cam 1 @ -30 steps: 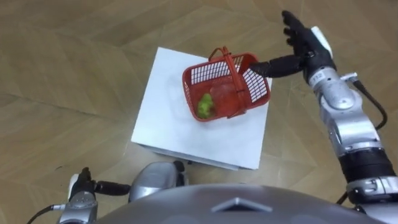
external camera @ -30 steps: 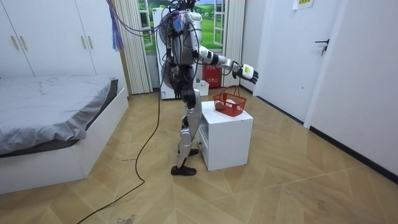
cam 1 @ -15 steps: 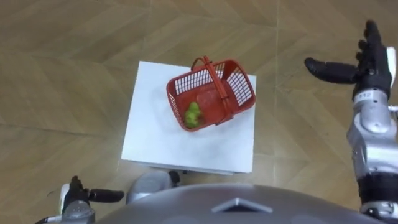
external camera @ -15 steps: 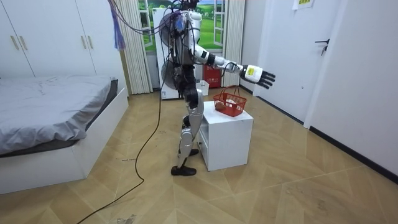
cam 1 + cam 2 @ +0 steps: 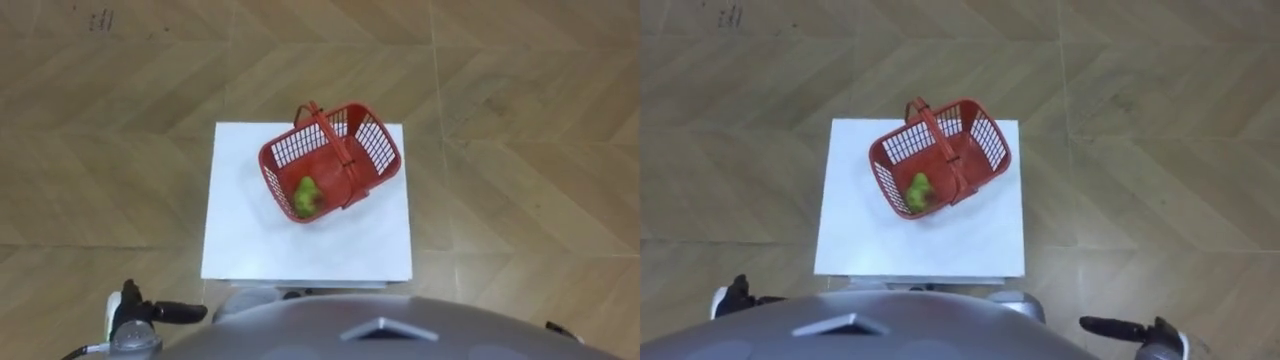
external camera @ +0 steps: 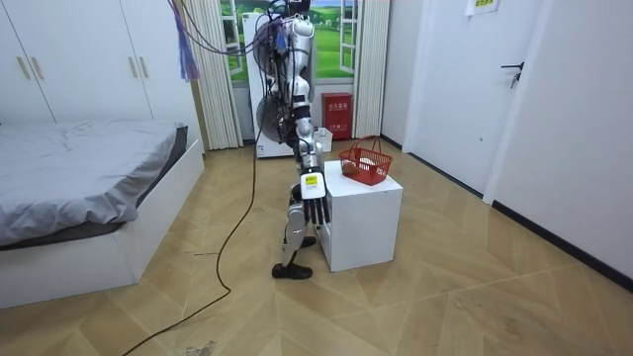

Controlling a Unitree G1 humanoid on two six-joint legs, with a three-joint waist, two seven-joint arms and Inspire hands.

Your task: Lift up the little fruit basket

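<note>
Red fruit basket (image 5: 330, 160) on the far right part of the white counter (image 5: 250, 240), green fruit (image 5: 305, 196) inside, robot standing at the counter, right hand (image 6: 313, 198) hanging at its side, fingers straight, empty, left hand (image 5: 135, 312) low beside the body, open and empty.

Basket (image 5: 372, 150) on table's (image 5: 300, 245) far half, fruit (image 5: 305, 195) in basket's near-left end

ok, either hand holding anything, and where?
Nothing held. The fruit basket sits on the white table; left hand and right hand hang open, apart from it.
</note>
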